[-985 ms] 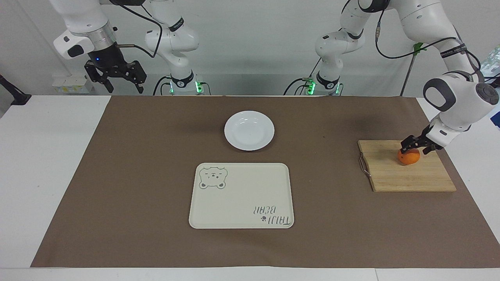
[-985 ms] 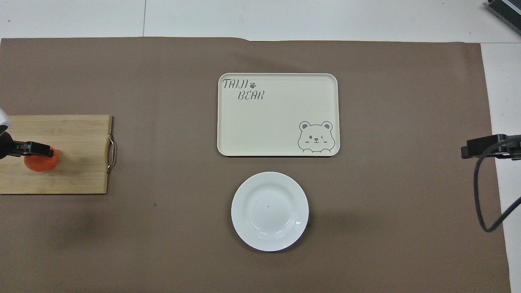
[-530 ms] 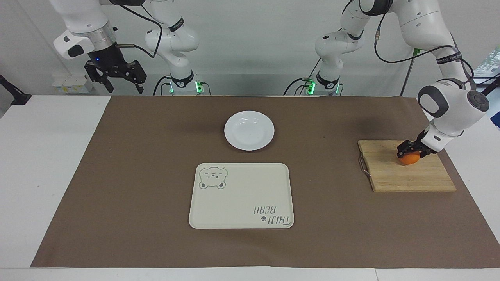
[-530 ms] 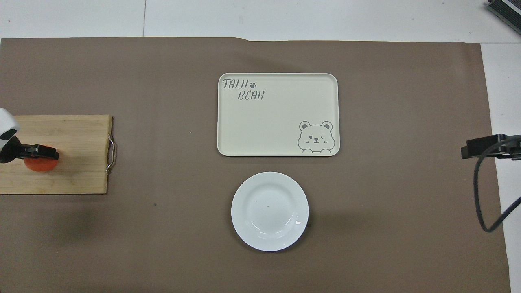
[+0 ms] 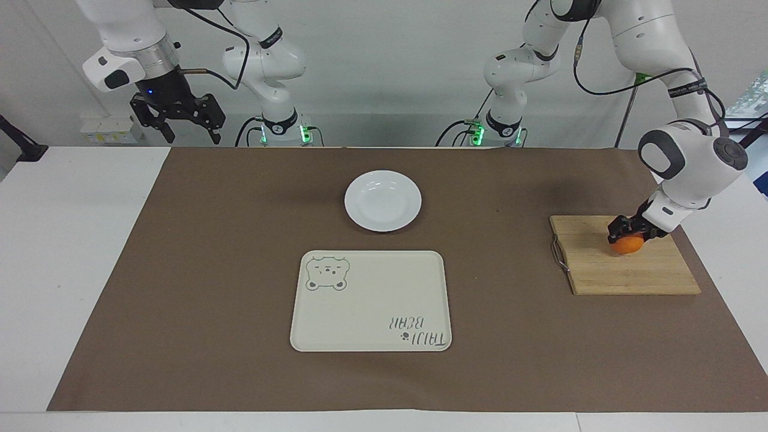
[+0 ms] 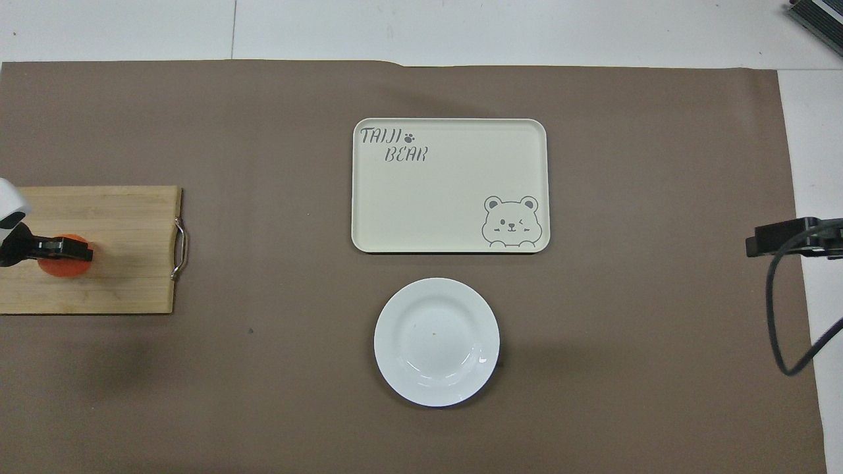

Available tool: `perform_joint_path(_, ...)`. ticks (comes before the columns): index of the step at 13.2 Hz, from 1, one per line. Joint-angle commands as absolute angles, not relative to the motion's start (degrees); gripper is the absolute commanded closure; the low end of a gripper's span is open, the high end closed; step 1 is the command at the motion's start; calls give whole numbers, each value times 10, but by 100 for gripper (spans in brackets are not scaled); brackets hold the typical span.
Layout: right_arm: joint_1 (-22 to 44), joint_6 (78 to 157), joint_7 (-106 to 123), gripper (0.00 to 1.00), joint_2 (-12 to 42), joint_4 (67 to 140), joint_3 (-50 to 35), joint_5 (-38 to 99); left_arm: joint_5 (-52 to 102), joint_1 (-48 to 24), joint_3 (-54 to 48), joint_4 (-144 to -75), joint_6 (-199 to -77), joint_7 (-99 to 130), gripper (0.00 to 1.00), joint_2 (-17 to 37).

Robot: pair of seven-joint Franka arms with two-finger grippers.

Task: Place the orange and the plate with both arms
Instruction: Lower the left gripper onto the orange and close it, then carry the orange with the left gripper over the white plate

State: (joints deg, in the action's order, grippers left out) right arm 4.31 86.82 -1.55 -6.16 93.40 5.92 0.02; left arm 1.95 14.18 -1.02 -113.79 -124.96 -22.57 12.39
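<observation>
The orange [image 5: 627,246] sits on a wooden cutting board [image 5: 624,273] at the left arm's end of the table; it also shows in the overhead view [image 6: 62,264]. My left gripper [image 5: 631,233] is down over the orange, straddling its top; in the overhead view the left gripper [image 6: 66,249] lies across it. The white plate [image 5: 383,200] stands empty mid-table, nearer to the robots than the cream bear tray [image 5: 371,300]. My right gripper [image 5: 191,133] hangs open and empty, high over the table's edge at the right arm's end, and waits.
The cutting board [image 6: 125,217] has a metal handle [image 6: 179,249] on the side toward the tray [image 6: 450,185]. A brown mat [image 6: 625,197] covers most of the table. The plate [image 6: 436,342] is apart from the tray.
My left gripper has come lower onto the orange and drawn in around it. The right arm, plate and tray have not moved.
</observation>
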Motion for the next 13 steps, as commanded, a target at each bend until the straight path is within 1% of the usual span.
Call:
perform_joint_path(1, 41, 875, -4, 0, -66, 943, 59, 13, 24, 67, -6, -1150, -1196, -203, 100, 50)
perform_joint_path(2, 43, 875, -6, 0, -66, 943, 59, 13, 24, 29, -6, -1150, -1167, -181, 100, 26)
perform_joint_path(4, 43, 874, -5, 0, -67, 943, 59, 14, 24, -29, -6, -1150, -1121, -151, 100, -6)
perform_joint_path(6, 43, 871, -5, 0, -67, 947, 59, 28, 24, -97, -6, -1150, -1106, -91, 100, -9)
perform_joint_path(7, 35, 871, -6, 0, -67, 952, 61, 64, 24, -127, -7, -1150, -1105, -51, 100, -10)
perform_joint_path(9, 32, 870, -6, 0, -68, 955, 62, 81, 39, -197, -11, -1155, -1101, -33, 100, -15)
perform_joint_path(11, 40, 877, -2, 0, -68, 971, 61, 83, 74, -276, -10, -1158, -1107, -20, 100, -5)
perform_joint_path(13, 40, 877, 10, 0, -68, 988, 59, 83, 112, -320, -11, -1160, -1129, 6, 100, -4)
